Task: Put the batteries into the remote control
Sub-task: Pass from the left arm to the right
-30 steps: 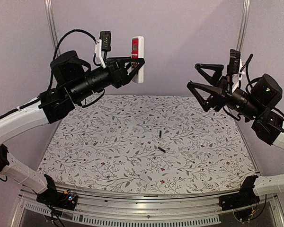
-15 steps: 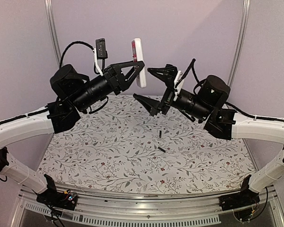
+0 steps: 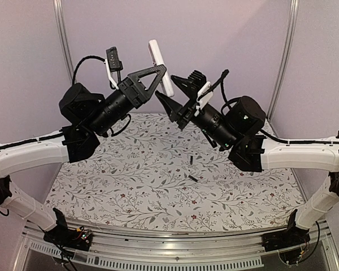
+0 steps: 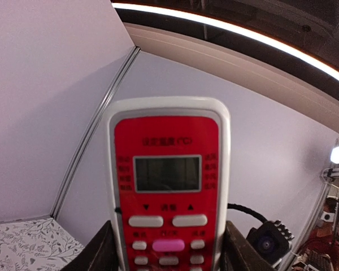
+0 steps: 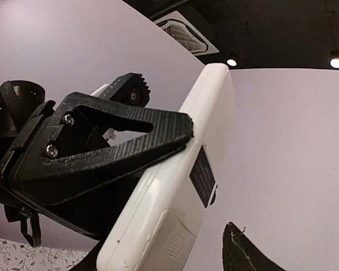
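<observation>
white remote control (image 3: 157,53) clamped in left gripper (image 3: 162,73), right gripper (image 3: 164,86) jaws parted beside it.

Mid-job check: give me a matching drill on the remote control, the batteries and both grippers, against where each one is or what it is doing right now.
Things:
1. remote control
2. batteries
3. left gripper
4. right gripper

States:
A. lying loose on the patterned table
B. clamped on the remote, holding it in the air
C. raised well above the table, red button face toward the left wrist camera
D. jaws apart, brought up by the remote's plain white back

Pairs: 1-C, 2-A, 3-B, 4-D
</observation>
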`<state>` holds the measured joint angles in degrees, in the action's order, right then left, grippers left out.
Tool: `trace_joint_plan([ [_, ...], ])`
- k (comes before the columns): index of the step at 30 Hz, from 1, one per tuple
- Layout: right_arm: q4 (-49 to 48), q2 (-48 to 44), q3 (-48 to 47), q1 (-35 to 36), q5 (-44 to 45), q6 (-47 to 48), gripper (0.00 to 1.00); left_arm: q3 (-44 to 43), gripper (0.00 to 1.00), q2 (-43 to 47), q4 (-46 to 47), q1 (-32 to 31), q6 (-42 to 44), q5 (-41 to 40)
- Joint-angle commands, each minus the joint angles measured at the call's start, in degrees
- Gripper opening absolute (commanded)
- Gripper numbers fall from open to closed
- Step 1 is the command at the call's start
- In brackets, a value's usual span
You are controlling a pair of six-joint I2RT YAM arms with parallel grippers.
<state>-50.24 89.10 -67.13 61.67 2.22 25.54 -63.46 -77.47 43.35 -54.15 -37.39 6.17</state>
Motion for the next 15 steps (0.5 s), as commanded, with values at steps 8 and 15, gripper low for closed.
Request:
trace_joint_plan([
  [8, -4.5, -0.1, -0.5, 1.1, 6.9, 0.8, 0.36, 2.4, 0.18, -0.5, 1.5, -0.7, -1.5, -3.0],
  [15, -4.5, -0.5, -0.3, 1.1, 8.4, 1.5, 0.18, 3.5, 0.18, -0.1, -0.4, -0.6, -1.1, -5.4],
])
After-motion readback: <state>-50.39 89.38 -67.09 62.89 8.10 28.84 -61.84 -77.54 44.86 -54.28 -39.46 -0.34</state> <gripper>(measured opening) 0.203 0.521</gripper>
